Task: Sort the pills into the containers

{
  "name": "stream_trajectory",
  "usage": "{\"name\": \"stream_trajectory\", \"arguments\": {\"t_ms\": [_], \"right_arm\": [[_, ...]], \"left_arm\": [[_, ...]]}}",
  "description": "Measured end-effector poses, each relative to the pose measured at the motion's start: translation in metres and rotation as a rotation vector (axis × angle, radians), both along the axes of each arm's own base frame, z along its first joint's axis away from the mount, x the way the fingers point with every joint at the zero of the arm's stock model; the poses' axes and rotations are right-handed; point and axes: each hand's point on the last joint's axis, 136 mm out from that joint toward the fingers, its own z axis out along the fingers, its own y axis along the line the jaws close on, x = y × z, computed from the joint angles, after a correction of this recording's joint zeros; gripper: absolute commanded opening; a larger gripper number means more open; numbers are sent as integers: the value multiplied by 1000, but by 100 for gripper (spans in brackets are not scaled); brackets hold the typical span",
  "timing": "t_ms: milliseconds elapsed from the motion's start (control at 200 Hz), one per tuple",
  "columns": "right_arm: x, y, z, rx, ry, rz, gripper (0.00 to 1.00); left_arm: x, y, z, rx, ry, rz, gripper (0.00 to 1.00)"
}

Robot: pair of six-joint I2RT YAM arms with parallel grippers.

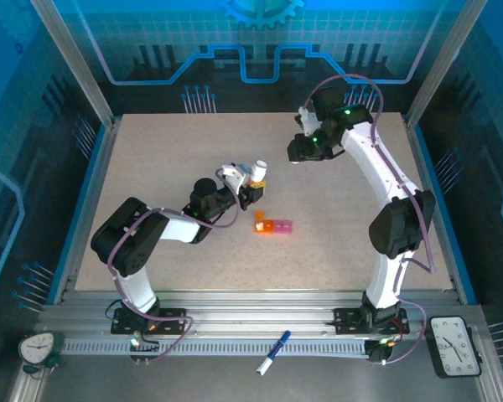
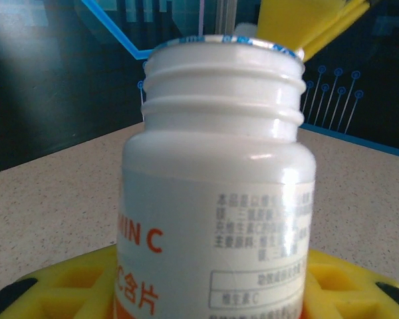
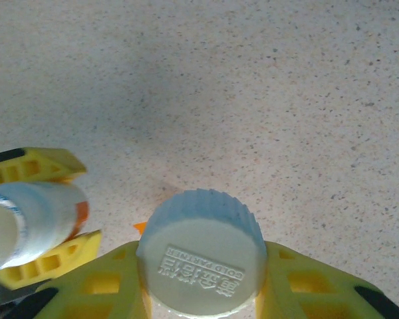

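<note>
While your left gripper (image 1: 251, 182) pinches the white bottle (image 2: 213, 199) around its body, its threaded neck bare, the containers (image 1: 273, 226) lie just beside it on the near side, apart from the fingers. That orange-and-pink strip sits near the middle of the table (image 1: 151, 159), well clear of every edge, with open surface all round. What its cells hold, you can't tell. Over right, your right gripper (image 1: 298, 156) is clamped on the ribbed cap (image 3: 201, 256).
</note>
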Motion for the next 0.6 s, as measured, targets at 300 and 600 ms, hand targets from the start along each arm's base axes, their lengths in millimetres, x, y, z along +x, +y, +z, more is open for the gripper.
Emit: {"name": "stream_trajectory", "arguments": {"t_ms": [300, 600], "right_arm": [[-11, 15, 24, 39, 5, 93, 35], [-29, 42, 12, 35, 78, 204, 35]], "left_arm": [[-3, -12, -1, 44, -14, -62, 0], [-5, -19, -3, 65, -4, -106, 0]]}}
